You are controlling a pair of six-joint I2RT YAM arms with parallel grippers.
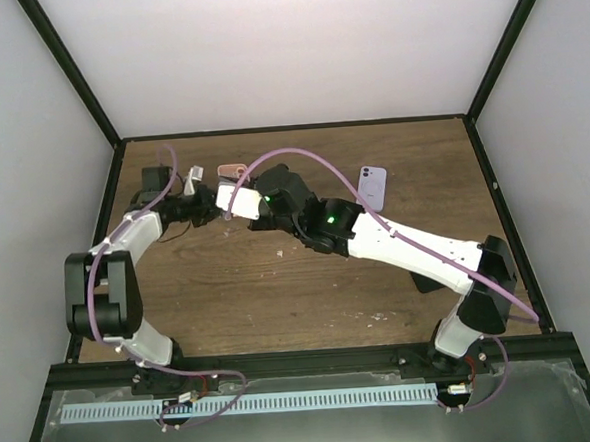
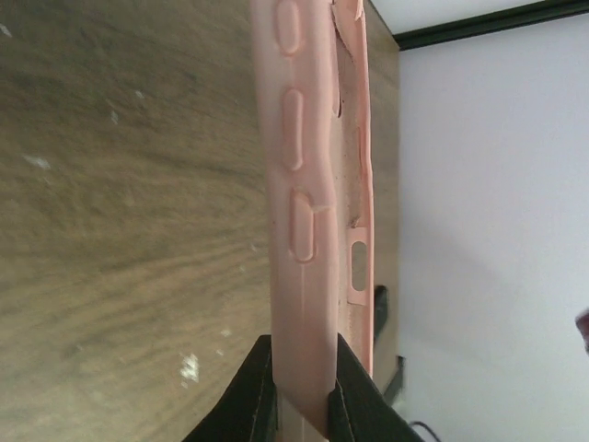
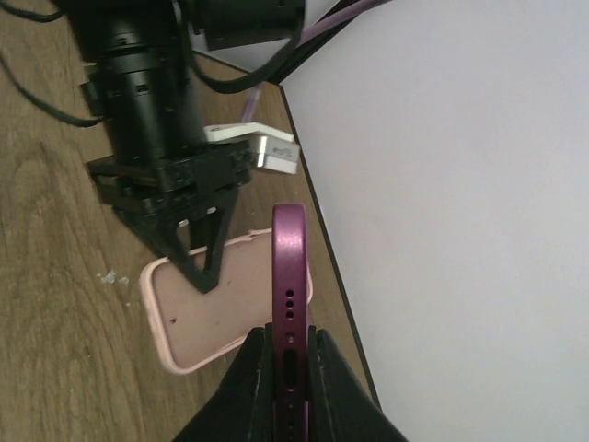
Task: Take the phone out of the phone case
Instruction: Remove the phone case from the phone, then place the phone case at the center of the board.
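Your right fingers (image 3: 247,391) pinch the purple phone (image 3: 288,272), seemingly out, left fingers (image 2: 252,398) clamp the pink case (image 2: 299,184): next, lift away and lay it on the desk (image 3: 55,276).

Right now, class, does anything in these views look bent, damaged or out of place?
Yes: the pink case, pinched in the left tool, has a wavy, buckled rim beside its cut-outs, so it looks bent out of shape. The purple phone in the right tool looks straight and intact.
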